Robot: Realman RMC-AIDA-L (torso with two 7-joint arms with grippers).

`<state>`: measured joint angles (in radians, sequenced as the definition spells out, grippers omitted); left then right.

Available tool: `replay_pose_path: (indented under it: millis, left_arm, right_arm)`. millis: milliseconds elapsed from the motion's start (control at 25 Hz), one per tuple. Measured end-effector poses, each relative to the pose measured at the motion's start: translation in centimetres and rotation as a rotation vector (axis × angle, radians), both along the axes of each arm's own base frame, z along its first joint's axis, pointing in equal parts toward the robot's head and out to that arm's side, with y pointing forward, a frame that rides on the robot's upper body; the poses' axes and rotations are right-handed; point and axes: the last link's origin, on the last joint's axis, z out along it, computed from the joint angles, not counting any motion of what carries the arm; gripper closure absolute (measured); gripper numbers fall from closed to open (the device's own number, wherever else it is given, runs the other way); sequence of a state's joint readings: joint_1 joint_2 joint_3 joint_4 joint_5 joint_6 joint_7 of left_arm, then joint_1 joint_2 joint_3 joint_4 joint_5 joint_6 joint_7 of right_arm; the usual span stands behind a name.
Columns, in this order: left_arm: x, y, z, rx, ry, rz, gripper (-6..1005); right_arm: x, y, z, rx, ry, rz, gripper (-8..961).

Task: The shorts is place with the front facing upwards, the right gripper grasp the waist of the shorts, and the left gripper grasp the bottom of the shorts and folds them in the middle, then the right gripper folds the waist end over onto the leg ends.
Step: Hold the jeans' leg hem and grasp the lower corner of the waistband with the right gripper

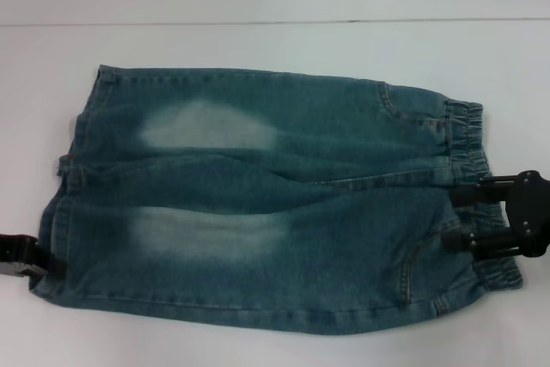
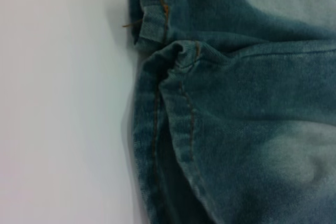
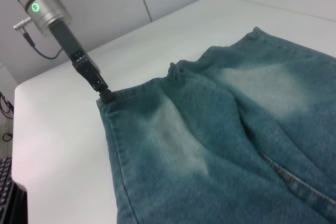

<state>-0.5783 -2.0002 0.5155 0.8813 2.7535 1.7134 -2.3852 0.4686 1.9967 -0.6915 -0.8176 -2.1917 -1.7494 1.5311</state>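
Blue-green denim shorts (image 1: 275,204) lie spread flat on the white surface, front up, pale faded patches on both thighs. The gathered elastic waistband (image 1: 468,139) sits at the robot's right, the hemmed leg ends (image 1: 64,186) at its left, with orange-tan stitching along the cuffs.

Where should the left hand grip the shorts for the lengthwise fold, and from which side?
Grip the near leg's hem cuff at its outer corner, coming down steeply from the robot's left. The shorts lie flat, hems leftward, that edge overhanging nothing. The left hand sits there already; the right hand is at the waistband.
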Motion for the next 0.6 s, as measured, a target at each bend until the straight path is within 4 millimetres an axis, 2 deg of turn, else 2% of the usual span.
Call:
replay_pose_path:
  millis: [160, 320, 600]
  left_arm:
    - [0.1, 0.1, -0.1, -0.005, 0.002, -0.008, 833]
    - [0.3, 0.3, 0.0, 0.002, -0.001, -0.019, 936]
    - [0.9, 1.1, 0.3, 0.02, -0.005, -0.049, 999]
  right_arm:
    - [-0.2, 0.4, 0.4, 0.015, 0.013, -0.019, 131]
    - [-0.4, 1.5, 2.1, 0.079, 0.045, -0.114, 132]
    - [-0.9, 3.0, 5.3, 0.086, -0.026, -0.306, 133]
